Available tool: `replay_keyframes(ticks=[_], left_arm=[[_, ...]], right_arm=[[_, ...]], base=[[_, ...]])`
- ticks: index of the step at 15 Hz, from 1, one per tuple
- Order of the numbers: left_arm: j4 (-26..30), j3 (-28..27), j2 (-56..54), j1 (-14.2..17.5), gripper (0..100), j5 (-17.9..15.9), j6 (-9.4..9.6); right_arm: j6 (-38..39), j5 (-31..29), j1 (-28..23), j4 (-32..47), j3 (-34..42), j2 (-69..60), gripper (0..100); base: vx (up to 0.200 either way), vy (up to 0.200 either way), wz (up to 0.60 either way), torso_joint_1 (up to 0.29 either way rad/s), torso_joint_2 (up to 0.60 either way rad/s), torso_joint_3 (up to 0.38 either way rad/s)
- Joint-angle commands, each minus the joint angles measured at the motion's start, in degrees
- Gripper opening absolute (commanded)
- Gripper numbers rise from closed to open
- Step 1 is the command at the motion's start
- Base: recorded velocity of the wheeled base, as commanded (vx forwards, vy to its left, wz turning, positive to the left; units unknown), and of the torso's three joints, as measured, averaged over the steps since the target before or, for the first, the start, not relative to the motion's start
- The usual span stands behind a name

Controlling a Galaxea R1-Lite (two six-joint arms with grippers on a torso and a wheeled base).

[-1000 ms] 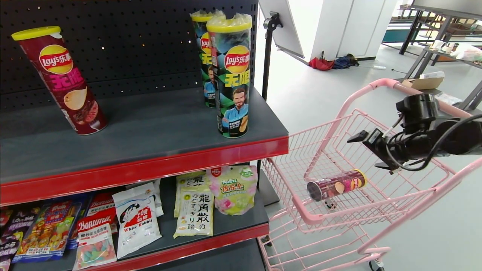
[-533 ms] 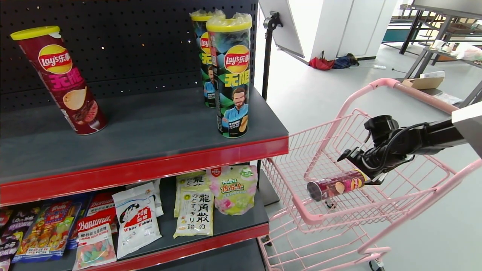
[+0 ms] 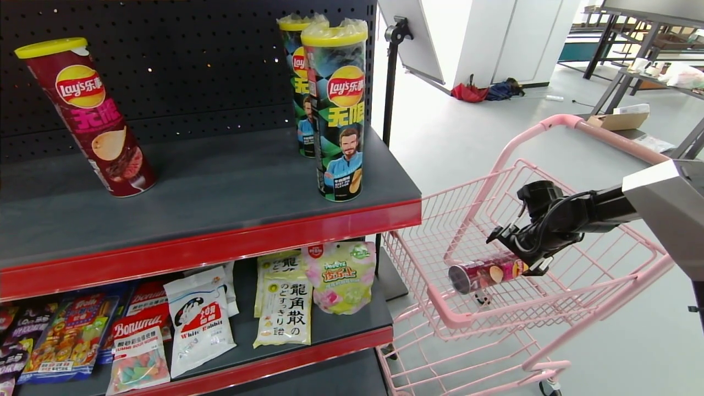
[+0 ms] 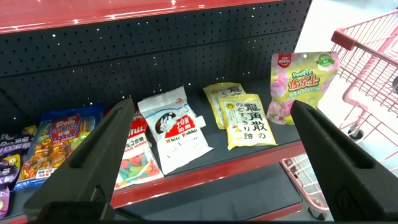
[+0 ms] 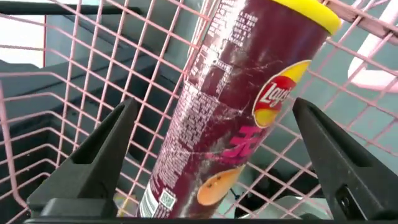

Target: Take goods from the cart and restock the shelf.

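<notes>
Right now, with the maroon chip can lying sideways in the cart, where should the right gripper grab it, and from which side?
Probably across its round body near the yellow-lidded end, from above. The chip can lies on its side on the cart's wire floor, leaving its upper side free, and the open right gripper straddles it there.

Round red-and-yellow logo with white script, above big pink characters, on the maroon can (image 3: pixel 88 115) at the far left of the upper shelf (image 3: pixel 220 187). Same logo over yellow characters on the green cans (image 3: pixel 338 110) at the right end. Logo again on the lying can (image 3: pixel 489 270) in the cart (image 3: pixel 550 124), plus a square code (image 5: pixel 166 199) toward its base. On the lower shelf (image 3: pixel 308 352), black characters on yellow packets (image 3: pixel 283 308), red and blue lettering on a white bag (image 3: pixel 199 319), white lettering on a red packet (image 3: pixel 140 330).
</notes>
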Motion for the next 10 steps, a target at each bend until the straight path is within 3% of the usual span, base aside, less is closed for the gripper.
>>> replay_keyframes(ticks=[1, 10], left_arm=[[-0.04, 0.0, 0.07, 0.02, 100, -0.01, 0.0], [-0.04, 0.0, 0.07, 0.02, 100, -0.01, 0.08]], right_arm=[[1.19, -0.16, -0.14, 0.04, -1.16, 1.71, 100], [2.6, -0.78, -0.14, 0.04, -3.62, 4.79, 100]], base=[[0.0, 0.0, 0.0, 0.0, 0.0, 0.0], [0.0, 0.0, 0.0, 0.0, 0.0, 0.0]])
